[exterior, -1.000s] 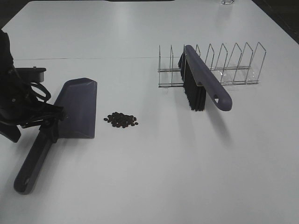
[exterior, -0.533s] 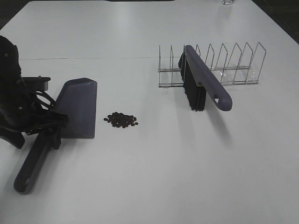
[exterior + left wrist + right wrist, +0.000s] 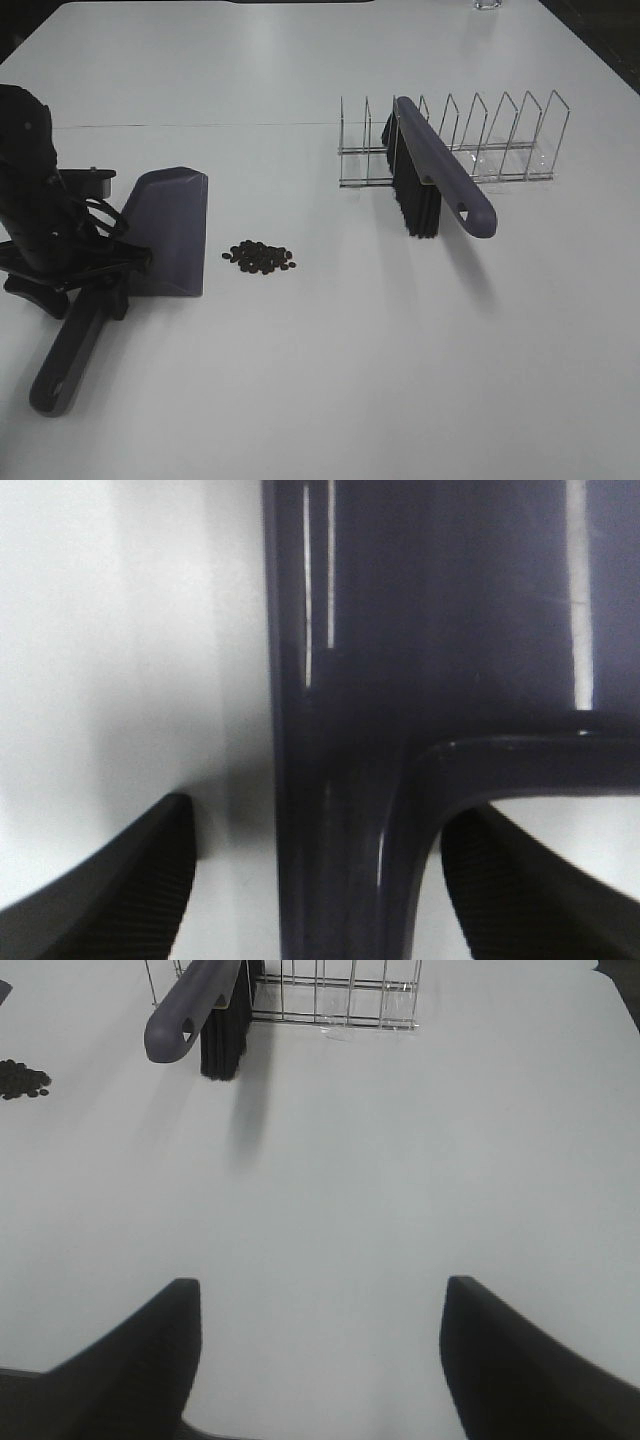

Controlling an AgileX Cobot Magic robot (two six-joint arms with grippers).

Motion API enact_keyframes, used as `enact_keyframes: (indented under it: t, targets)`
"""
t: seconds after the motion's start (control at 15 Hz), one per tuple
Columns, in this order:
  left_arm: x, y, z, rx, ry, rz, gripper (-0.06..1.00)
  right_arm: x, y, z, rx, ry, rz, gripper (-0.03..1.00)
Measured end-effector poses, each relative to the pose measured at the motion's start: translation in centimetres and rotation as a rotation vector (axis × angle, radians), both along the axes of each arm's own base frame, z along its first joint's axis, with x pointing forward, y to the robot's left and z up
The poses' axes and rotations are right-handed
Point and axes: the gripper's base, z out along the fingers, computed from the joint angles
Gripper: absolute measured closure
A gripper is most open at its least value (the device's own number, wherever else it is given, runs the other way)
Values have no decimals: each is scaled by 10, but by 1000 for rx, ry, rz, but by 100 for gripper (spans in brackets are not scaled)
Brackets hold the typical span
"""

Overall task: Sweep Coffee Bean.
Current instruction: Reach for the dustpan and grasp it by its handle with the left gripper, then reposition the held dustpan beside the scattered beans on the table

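Note:
The coffee beans (image 3: 259, 257) lie in a small dark pile on the white table, just right of the dustpan's front edge; they also show in the right wrist view (image 3: 22, 1079). The purple dustpan (image 3: 165, 230) lies flat with its handle (image 3: 75, 345) pointing to the near left. My left gripper (image 3: 95, 285) is open and straddles the top of that handle. In the left wrist view the fingers (image 3: 130, 880) sit either side of the dustpan (image 3: 450, 610), with a gap. My right gripper (image 3: 320, 1360) is open and empty above bare table.
A purple brush (image 3: 440, 175) with black bristles leans in a wire rack (image 3: 500, 140) at the back right; both also show in the right wrist view, the brush (image 3: 195, 1005) and the rack (image 3: 340, 990). A thin seam crosses the table behind the dustpan.
My left arm has moved right and lower over the dustpan's handle, so its open fingers now straddle it. Dustpan, beans and brush have not moved.

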Motion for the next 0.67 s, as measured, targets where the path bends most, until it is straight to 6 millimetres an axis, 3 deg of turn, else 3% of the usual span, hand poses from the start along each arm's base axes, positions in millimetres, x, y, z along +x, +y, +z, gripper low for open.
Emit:
enact_keyframes:
  t: [0.13,0.67]
  targets:
    - [0,0,0,0,-1,-8,59,0,0,0,0,0,0,38]
    - [0,-1,5,19,-35,-47,61,0,0,0,0,0,0,38]
